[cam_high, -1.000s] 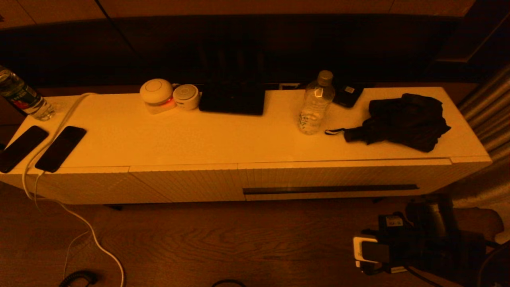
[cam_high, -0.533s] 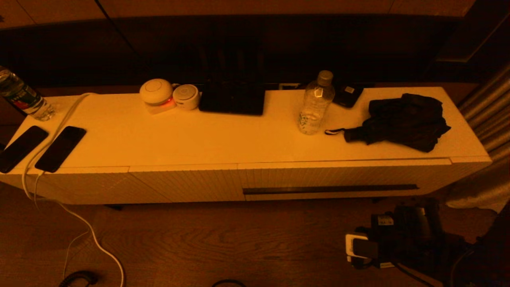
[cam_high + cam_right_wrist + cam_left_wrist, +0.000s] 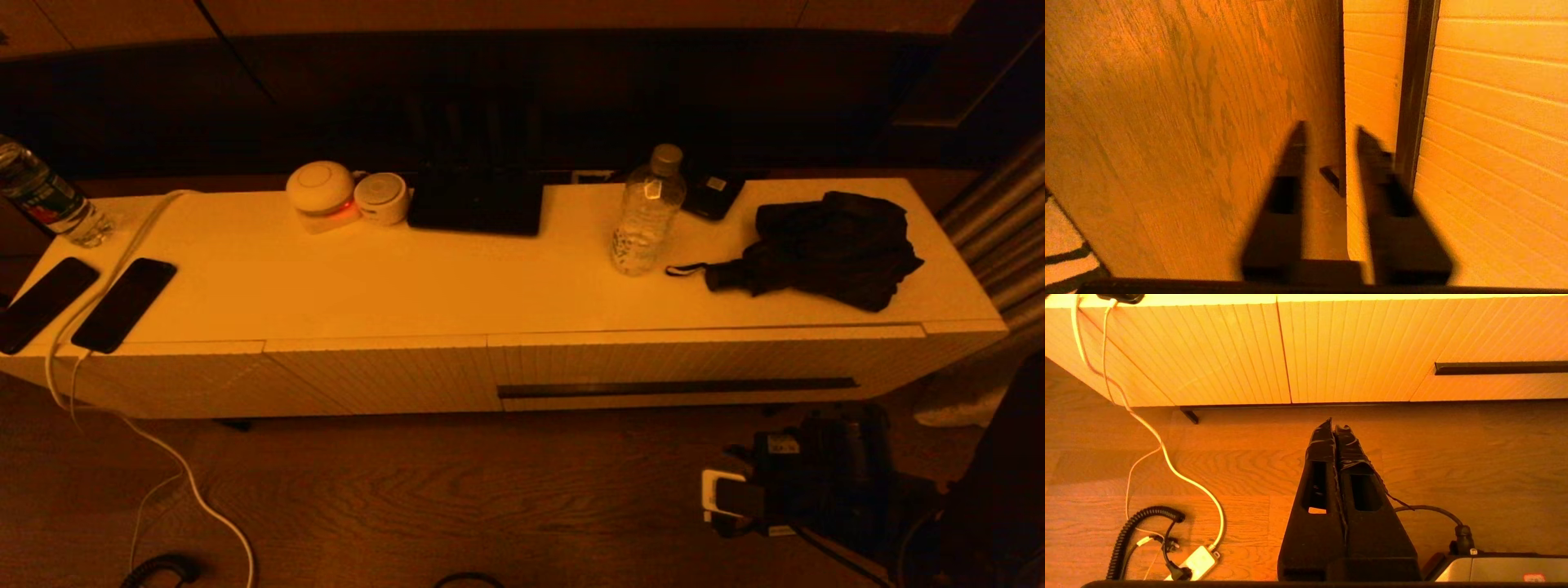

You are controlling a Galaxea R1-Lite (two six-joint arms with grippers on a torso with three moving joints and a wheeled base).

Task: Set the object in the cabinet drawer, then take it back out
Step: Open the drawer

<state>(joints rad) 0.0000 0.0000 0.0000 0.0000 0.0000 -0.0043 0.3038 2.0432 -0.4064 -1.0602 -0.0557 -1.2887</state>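
Note:
The cabinet drawer [image 3: 702,359] is closed, its ribbed white front crossed by a long dark slot handle [image 3: 678,386]. My right gripper [image 3: 1331,130] is open and empty, low in front of the drawer's right part, above the wooden floor. One of its fingers [image 3: 1384,171] lies close beside the slot handle [image 3: 1417,81]. In the head view the right arm [image 3: 824,474] is a dark mass below the drawer. My left gripper [image 3: 1336,424] is shut on nothing, parked over the floor facing the cabinet. A clear water bottle [image 3: 647,214] stands on the cabinet top.
On the cabinet top [image 3: 457,286] lie a black folded umbrella [image 3: 824,245], a black flat pad [image 3: 478,204], two round white devices [image 3: 322,192], two phones [image 3: 122,302] and a second bottle [image 3: 45,200]. White cables [image 3: 196,490] trail on the floor. A curtain [image 3: 996,229] hangs at right.
My right arm has shifted left along the front of the drawer and a little closer to it. Nothing else has moved.

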